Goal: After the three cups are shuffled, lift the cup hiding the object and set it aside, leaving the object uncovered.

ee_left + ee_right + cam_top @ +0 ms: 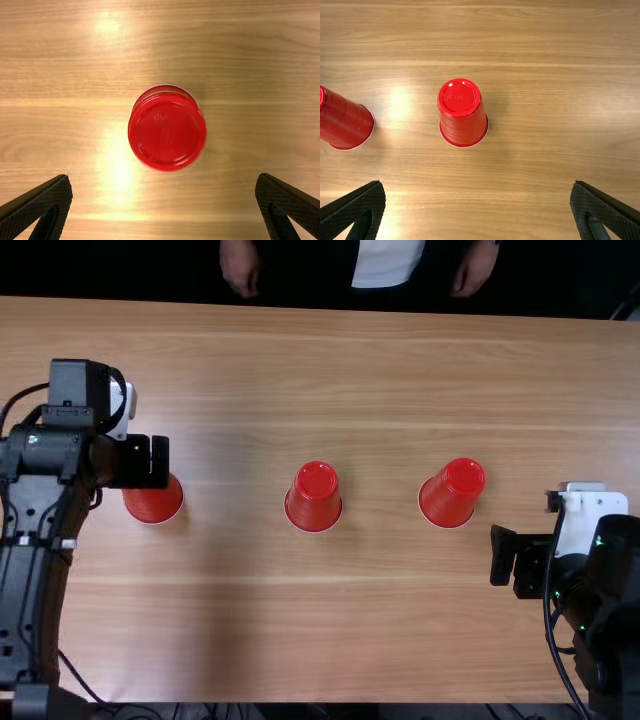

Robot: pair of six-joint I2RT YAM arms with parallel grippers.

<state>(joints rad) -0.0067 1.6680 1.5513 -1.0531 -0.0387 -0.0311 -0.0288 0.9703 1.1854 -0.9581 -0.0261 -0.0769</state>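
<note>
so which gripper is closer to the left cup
Left. The left gripper hangs right above the left cup; the right gripper sits far off, on the far side of the right cup.

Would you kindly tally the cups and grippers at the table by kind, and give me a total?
Red cups: 3 (left cup, middle cup, right cup)
Grippers: 2 (left gripper, right gripper)
Total: 5

Three cups (313,498) abreast on table (350,370)
</note>
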